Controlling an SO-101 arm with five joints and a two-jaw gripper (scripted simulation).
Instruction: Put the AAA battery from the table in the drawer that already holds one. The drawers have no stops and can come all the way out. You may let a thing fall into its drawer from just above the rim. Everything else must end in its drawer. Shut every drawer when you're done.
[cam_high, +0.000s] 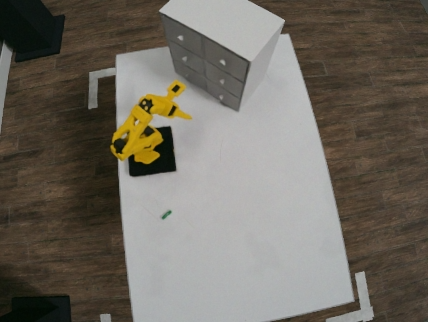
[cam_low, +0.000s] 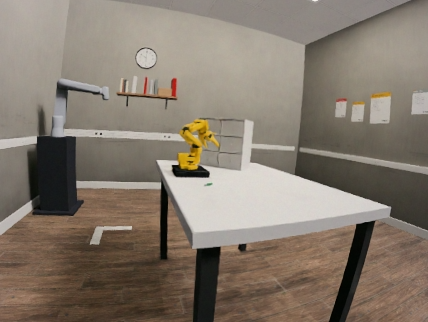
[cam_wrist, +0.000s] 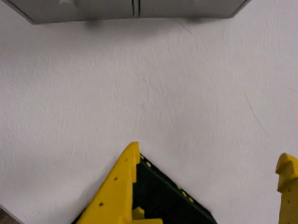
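A small green AAA battery (cam_high: 166, 215) (cam_low: 208, 184) lies on the white table (cam_high: 260, 200) (cam_low: 280, 205), in front of the arm's black base plate (cam_high: 165, 162). The grey drawer cabinet (cam_high: 220, 37) (cam_low: 229, 143) (cam_wrist: 130, 10) stands at the table's far end. It has several drawers in two columns, and all of them are shut. My yellow arm is folded back over its base. My gripper (cam_high: 184, 103) (cam_low: 214, 141) (cam_wrist: 210, 160) is open and empty, above bare table a short way in front of the cabinet's lower drawers and far from the battery. What the drawers hold is hidden.
White tape corners (cam_high: 97, 85) (cam_high: 362, 300) mark the wooden floor around the table. A grey arm on a black pedestal (cam_low: 56, 175) stands by the left wall, away from the table. The table's edges lie close to the base plate on the left.
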